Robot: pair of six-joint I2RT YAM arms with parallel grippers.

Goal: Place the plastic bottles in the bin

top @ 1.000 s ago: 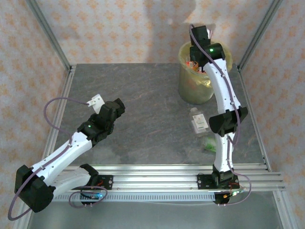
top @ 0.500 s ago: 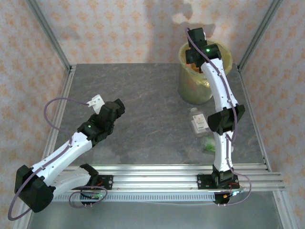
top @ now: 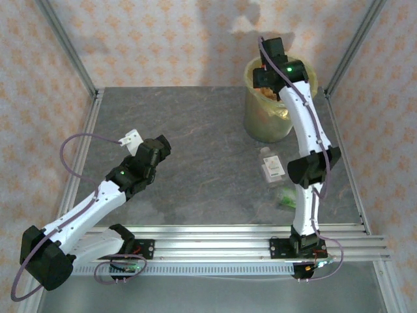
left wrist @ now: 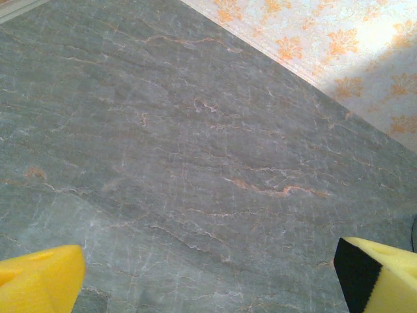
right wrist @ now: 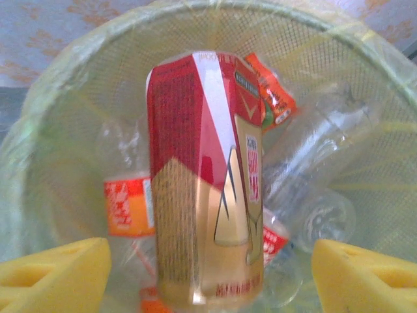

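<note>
My left arm [top: 85,208] lies low, reaching forward and inward with its wrist tipped down. My left jaws stand wide, with the left pads [left wrist: 39,280] far apart. My right arm [top: 303,117] stretches far ahead, elbow bent, wrist turned steeply down. My right jaws gape, and the right pads [right wrist: 52,270] are well apart, touching nothing.

Smooth, matt grey stone-look bench [left wrist: 195,163], finely veined in orange and white. Matt, porous yellow foam pads [left wrist: 39,280] on the left hand [left wrist: 208,280]; same foam on the pads [right wrist: 55,270] of the right hand [right wrist: 208,274]. Round pale yellow-green plastic bin [right wrist: 365,98], mesh-textured wall, lined with a thin translucent yellowish film bag [right wrist: 26,150], creased and faintly glossy. Inside, clear glossy plastic bottles [right wrist: 313,150] with printed orange and red labels, plus a square-sided container [right wrist: 202,182] in a glossy red, white and gold wrap. Brushed aluminium rails [top: 215,238]. Glossy white plastic arm shells [top: 306,124]. Matt patterned wallpaper [top: 163,39].
</note>
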